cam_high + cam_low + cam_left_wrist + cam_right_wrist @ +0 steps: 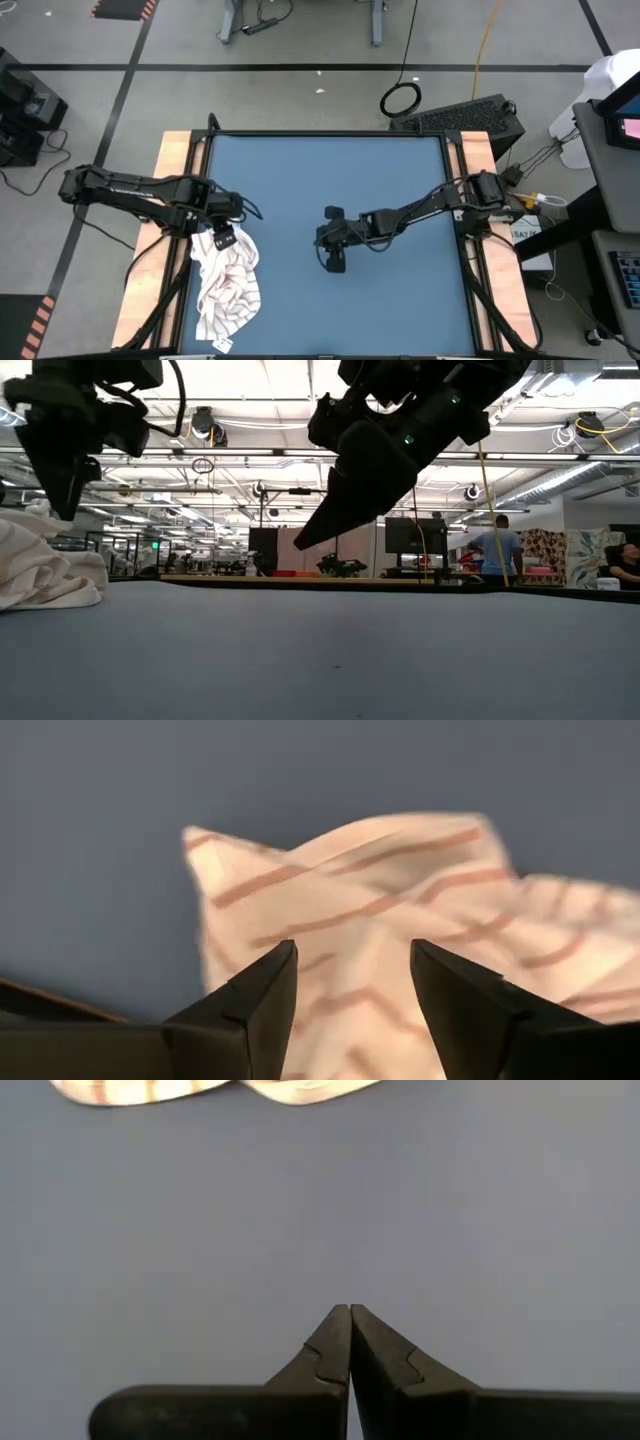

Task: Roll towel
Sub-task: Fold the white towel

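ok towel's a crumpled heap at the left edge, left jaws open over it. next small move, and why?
Probably lower the left gripper onto a towel edge and pinch it, to pull the cloth flat. The towel lies bunched near the table's left side, too crumpled to roll. The left jaws stand open just above it, gripping nothing. The right gripper waits shut over mid-table.

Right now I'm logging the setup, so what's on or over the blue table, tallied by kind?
Towel: 1, crumpled at the table's left edge
Grippers: 2, the left gripper above the towel, jaws open, and the right gripper over mid-table, jaws shut
Total: 3
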`<action>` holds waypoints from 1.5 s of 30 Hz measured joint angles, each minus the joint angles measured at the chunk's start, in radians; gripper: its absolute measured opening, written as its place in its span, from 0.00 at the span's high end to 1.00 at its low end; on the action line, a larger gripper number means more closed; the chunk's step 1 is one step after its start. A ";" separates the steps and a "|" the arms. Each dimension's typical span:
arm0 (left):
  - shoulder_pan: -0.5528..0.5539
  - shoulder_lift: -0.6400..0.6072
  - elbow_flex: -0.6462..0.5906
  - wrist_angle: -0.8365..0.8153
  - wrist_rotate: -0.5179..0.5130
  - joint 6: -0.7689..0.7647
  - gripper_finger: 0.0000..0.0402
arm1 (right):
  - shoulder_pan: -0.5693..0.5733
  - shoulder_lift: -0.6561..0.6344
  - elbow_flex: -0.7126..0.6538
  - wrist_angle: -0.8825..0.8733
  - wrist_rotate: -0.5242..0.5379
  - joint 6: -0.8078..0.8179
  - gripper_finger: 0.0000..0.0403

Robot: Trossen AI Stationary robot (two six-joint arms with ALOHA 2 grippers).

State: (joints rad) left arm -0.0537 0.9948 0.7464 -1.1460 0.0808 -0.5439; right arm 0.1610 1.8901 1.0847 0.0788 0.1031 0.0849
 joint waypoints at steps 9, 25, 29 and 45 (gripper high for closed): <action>-0.029 0.027 -0.060 0.010 -0.002 0.223 0.59 | 0.042 0.035 0.000 0.033 0.000 0.000 1.00; -0.059 0.046 -0.026 0.259 0.099 0.252 0.99 | 0.044 0.035 0.000 0.217 0.000 0.042 1.00; -0.059 0.046 0.049 0.269 -0.020 0.311 0.99 | 0.044 0.035 0.000 0.243 0.000 0.042 1.00; -0.071 0.046 0.344 0.517 -0.202 0.771 0.99 | 0.004 -0.068 0.001 0.319 0.148 0.084 1.00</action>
State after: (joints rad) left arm -0.1245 1.0412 1.0909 -0.6288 -0.1211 0.2267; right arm 0.1650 1.8221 1.0855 0.3977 0.2515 0.1690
